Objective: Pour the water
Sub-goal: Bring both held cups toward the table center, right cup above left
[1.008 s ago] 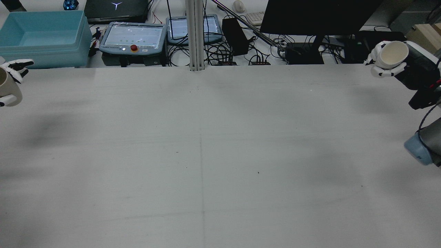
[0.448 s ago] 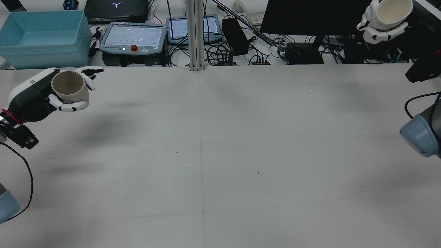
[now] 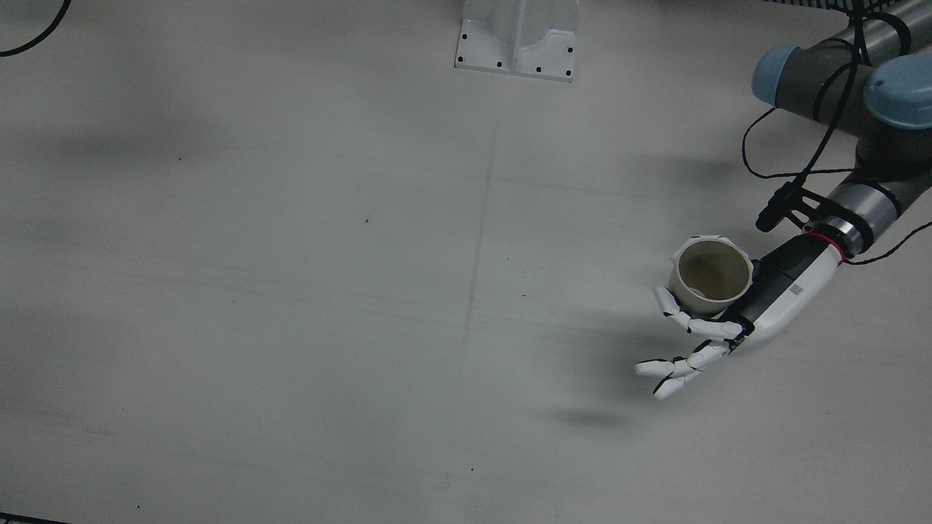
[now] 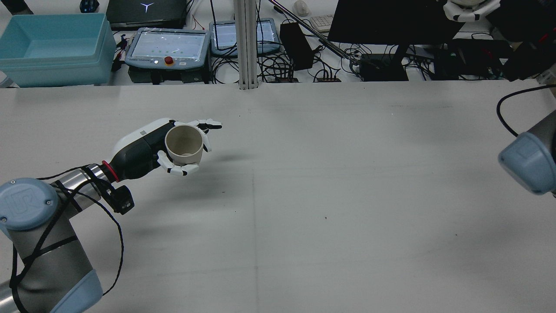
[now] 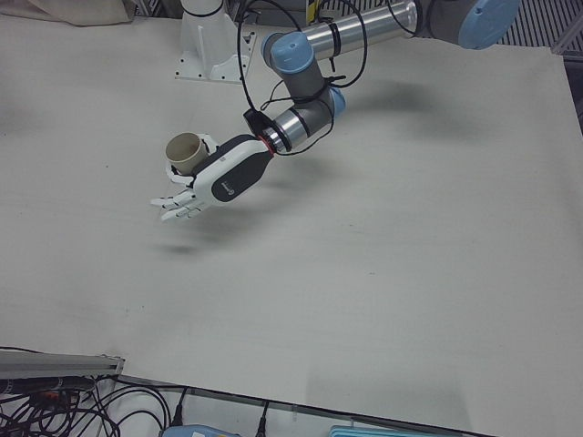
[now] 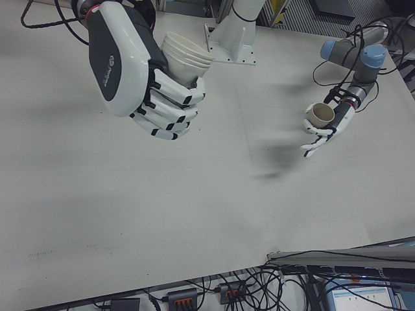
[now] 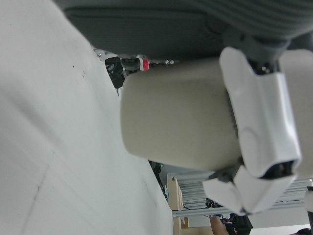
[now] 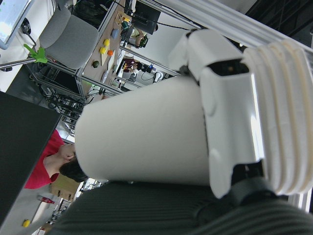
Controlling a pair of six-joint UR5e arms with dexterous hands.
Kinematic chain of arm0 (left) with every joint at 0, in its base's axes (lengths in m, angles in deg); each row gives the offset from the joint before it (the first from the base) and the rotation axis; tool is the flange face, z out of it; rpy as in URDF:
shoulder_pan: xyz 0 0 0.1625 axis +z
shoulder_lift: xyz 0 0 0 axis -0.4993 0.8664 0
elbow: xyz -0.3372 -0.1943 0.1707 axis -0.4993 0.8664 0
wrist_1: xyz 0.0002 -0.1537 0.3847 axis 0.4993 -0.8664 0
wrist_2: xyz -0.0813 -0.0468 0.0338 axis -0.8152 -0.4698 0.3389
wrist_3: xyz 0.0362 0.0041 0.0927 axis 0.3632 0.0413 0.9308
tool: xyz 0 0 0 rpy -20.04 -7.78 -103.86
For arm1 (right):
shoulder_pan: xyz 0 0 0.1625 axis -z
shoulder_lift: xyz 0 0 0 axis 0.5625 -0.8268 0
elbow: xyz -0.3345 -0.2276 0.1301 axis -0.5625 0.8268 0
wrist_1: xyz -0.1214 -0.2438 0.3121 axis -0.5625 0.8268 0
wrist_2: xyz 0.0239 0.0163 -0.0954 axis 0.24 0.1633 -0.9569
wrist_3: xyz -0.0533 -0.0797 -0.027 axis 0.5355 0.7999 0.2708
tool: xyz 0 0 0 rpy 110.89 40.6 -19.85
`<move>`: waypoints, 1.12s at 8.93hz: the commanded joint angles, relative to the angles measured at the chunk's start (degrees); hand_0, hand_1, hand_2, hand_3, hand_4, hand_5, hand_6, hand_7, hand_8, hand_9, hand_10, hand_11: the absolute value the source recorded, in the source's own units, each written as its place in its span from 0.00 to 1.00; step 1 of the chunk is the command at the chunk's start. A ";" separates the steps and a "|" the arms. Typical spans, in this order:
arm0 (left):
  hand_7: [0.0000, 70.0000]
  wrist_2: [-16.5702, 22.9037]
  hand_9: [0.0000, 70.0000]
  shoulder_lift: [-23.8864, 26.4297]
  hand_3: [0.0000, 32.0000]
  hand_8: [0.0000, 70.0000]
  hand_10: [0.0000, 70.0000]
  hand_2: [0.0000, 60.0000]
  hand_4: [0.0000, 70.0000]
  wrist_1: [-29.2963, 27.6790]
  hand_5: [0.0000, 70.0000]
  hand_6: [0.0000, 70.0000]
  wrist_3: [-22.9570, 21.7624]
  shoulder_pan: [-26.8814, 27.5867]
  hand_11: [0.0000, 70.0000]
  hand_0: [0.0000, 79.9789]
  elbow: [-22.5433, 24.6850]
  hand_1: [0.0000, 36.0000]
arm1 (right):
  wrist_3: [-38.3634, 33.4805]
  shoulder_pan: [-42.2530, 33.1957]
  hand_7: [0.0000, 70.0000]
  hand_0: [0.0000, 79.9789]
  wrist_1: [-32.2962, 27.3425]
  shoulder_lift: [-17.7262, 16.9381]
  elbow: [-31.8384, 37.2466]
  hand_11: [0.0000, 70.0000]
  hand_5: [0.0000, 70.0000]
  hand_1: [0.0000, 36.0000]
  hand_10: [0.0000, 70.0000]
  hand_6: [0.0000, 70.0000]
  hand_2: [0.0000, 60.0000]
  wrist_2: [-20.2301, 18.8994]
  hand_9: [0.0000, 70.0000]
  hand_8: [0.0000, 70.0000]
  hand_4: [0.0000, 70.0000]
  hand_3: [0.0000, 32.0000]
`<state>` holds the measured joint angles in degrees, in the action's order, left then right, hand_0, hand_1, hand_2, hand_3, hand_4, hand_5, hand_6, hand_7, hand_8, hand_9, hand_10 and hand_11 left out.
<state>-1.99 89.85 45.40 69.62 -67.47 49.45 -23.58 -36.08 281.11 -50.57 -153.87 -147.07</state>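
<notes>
A bare white table (image 4: 304, 195) fills the station, with screens and cables behind it. The left hand (image 4: 173, 148) grasps an upright beige cup (image 4: 184, 143) in the air above the table's left half. The right hand (image 6: 152, 84) is raised high, clasped around a white ribbed cup (image 6: 187, 55).

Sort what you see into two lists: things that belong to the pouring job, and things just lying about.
Belonging to the job:
- beige cup in the left hand
- ribbed white cup in the right hand

Lying about:
- blue bin
- teach pendants
- monitor
- cables
</notes>
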 commanded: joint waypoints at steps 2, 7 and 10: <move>0.30 -1.34 0.11 7.57 0.00 0.09 0.07 1.00 1.00 5.43 1.00 0.20 0.92 6.56 0.11 0.76 -0.45 1.00 | 21.33 7.87 1.00 1.00 1.53 9.49 -1.87 0.61 1.00 1.00 0.39 0.98 1.00 3.03 0.84 0.64 1.00 0.00; 0.30 -2.21 0.12 12.95 0.00 0.10 0.06 1.00 1.00 7.81 1.00 0.22 0.83 7.02 0.11 0.75 -2.30 1.00 | 50.89 29.93 1.00 1.00 4.35 12.85 -4.25 0.58 1.00 1.00 0.36 0.89 1.00 12.33 0.77 0.58 1.00 0.00; 0.30 -2.21 0.12 12.52 0.00 0.09 0.06 1.00 1.00 7.81 1.00 0.22 0.22 6.93 0.10 0.74 -2.30 1.00 | 51.98 30.85 1.00 1.00 4.34 10.57 -4.86 0.59 1.00 1.00 0.36 0.81 1.00 15.61 0.72 0.54 0.96 0.00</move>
<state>-4.15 102.75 53.20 70.22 -60.51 47.22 27.36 -5.72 285.44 -38.41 -158.02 -133.57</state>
